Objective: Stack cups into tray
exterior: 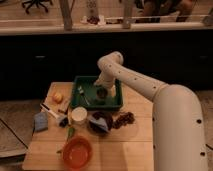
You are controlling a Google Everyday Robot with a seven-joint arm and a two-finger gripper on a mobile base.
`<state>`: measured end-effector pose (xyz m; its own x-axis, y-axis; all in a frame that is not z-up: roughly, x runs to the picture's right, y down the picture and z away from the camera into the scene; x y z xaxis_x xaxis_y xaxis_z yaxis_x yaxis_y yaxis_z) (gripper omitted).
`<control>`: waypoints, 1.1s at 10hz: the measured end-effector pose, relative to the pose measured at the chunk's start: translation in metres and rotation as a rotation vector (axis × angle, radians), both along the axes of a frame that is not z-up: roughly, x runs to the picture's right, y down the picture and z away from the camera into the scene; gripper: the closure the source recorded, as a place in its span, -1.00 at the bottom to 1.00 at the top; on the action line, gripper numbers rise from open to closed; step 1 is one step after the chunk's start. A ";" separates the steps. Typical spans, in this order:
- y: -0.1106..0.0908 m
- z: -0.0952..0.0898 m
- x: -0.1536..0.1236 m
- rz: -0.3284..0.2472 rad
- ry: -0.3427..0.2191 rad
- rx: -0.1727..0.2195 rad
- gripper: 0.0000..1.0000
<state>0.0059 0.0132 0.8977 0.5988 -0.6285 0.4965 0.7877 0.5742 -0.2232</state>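
Observation:
The dark-green tray [82, 94] stands at the back middle of the wooden table. A small dark cup [101, 94] sits inside it, right of centre. My gripper [102, 88] reaches down into the tray from the white arm and is right at this cup; its tips blend with the cup. A pale round cup [79, 115] stands on the table just in front of the tray's left corner. Small pale items [80, 90] lie in the tray's left part.
A wide orange-red bowl [76, 151] sits at the table's front. A dark bowl with a blue patch [100, 121] is in front of the tray, with dark grapes [123, 119] to its right. An orange fruit [58, 97], a white utensil [50, 111] and a blue sponge [40, 121] lie left.

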 end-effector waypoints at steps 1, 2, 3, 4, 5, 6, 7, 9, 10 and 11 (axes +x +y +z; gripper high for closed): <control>0.000 0.000 0.000 0.000 0.000 0.000 -0.60; 0.000 0.000 0.000 0.000 0.000 0.000 -0.60; 0.000 0.000 0.000 0.000 0.000 0.000 -0.60; 0.000 0.000 0.000 0.000 0.000 0.000 -0.60; 0.000 0.000 0.000 0.000 0.000 0.000 -0.60; 0.000 0.000 0.000 0.000 0.000 0.000 -0.60; 0.000 0.000 0.000 0.000 0.000 0.000 -0.60; 0.000 0.000 0.000 0.000 0.000 0.000 -0.60; 0.000 0.000 -0.001 0.000 -0.001 0.000 -0.60; 0.000 0.000 -0.001 0.000 -0.001 0.000 -0.60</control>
<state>0.0054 0.0134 0.8979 0.5982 -0.6286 0.4970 0.7881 0.5737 -0.2230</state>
